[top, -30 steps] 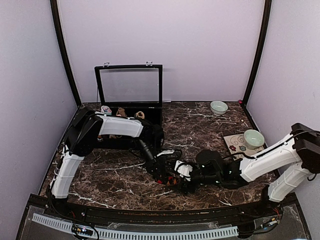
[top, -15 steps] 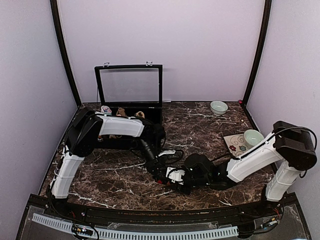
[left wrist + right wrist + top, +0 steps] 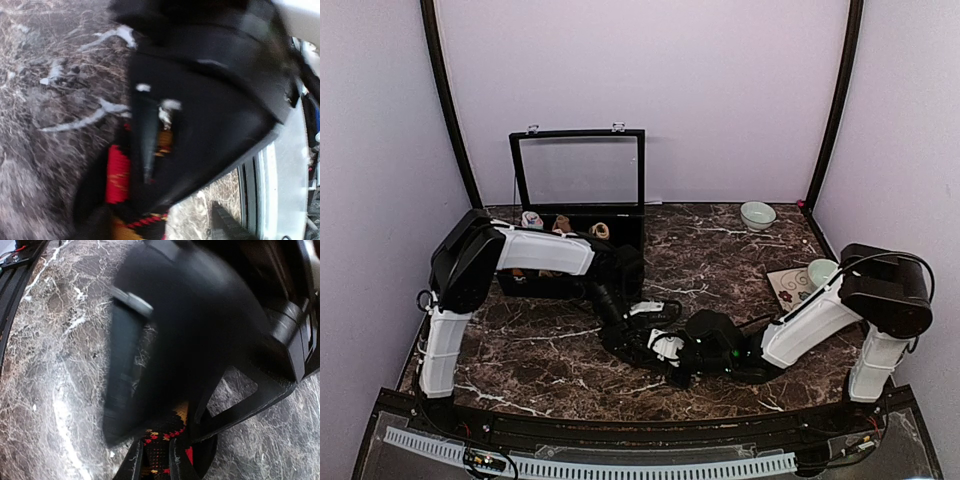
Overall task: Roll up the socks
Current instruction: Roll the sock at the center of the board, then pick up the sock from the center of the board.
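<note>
A black sock [image 3: 159, 456] with red and orange argyle diamonds lies bunched on the marble table, near the front centre. My right gripper [image 3: 156, 445] is shut on it, and the knit fills the narrow gap between its two fingers. My left gripper [image 3: 640, 338] is just beyond and faces the right one over the same sock. Its fingers [image 3: 121, 371] stand wide apart on either side of the fabric, and one of them is blurred. The blurred left wrist view shows the sock's red patch [image 3: 118, 175] under a large black gripper body. From above, both grippers [image 3: 674, 362] hide the sock.
A black case with its clear lid [image 3: 578, 170] raised stands at the back left, with small sock rolls [image 3: 560, 222] inside. One pale bowl [image 3: 757, 214] sits at the back right. Another bowl [image 3: 825, 272] rests on a patterned mat [image 3: 786, 290] beside the right arm.
My right gripper has slid left and closed on the sock. My left gripper has let go and opened, and its arm has drawn back slightly to the left.
</note>
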Controlling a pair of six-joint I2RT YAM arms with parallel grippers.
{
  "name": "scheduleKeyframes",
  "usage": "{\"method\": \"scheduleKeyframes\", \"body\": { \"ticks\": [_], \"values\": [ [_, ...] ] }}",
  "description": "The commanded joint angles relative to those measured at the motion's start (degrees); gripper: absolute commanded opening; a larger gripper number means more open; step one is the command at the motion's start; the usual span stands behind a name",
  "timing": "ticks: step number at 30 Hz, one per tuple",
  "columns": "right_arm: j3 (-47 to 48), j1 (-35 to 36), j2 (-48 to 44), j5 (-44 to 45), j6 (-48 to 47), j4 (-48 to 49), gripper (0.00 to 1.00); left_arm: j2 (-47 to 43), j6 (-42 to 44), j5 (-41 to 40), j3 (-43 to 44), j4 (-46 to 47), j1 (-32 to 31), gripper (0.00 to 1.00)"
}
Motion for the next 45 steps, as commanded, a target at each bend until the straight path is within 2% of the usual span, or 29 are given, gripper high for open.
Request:
{"method": "scheduleKeyframes", "body": {
  "ticks": [1,10,15,18,25,29,33,37,39,45],
  "values": [
    [-1.16,-0.46,4.46,-3.95,4.13,-8.23,0.02,-5.07,-4.02,-17.79,-10.33,6.47,0.69,0.98],
    [-0.70,-4.32,4.06,-10.54,10.28,-12.78,0.00,-21.70,-7.21,-25.09,-22.60,17.97,1.16,0.99],
    [-1.78,-5.50,3.31,-12.76,16.74,-10.58,0.00,-31.16,-4.22,-24.85,-31.87,26.37,1.17,0.99],
    [-0.59,-6.36,4.76,-15.18,20.64,-10.92,0.00,-32.53,-2.20,-25.42,-32.83,26.88,1.00,0.99],
    [-1.17,-8.80,5.84,-22.02,28.98,-4.95,0.00,-39.46,-0.64,-23.30,-36.80,33.22,-0.37,0.96],
    [-0.93,-11.43,7.21,-26.39,35.17,-2.19,0.00,-39.33,4.33,-26.82,-37.61,31.91,-4.91,0.93],
    [-0.97,-12.37,8.18,-29.18,39.72,1.57,0.00,-37.83,8.32,-36.43,-40.26,39.76,-10.57,0.93],
    [-0.21,-12.87,8.61,-31.58,41.99,2.32,0.00,-34.36,8.62,-43.28,-38.85,46.70,-12.58,0.92],
    [-0.16,-13.29,8.58,-32.98,43.70,3.58,0.00,-33.37,9.54,-45.05,-38.46,49.24,-12.80,0.92],
    [0.47,-15.42,9.50,-37.65,51.97,8.88,0.00,-31.66,10.28,-45.49,-37.91,48.88,-14.71,0.91]
  ]
}}
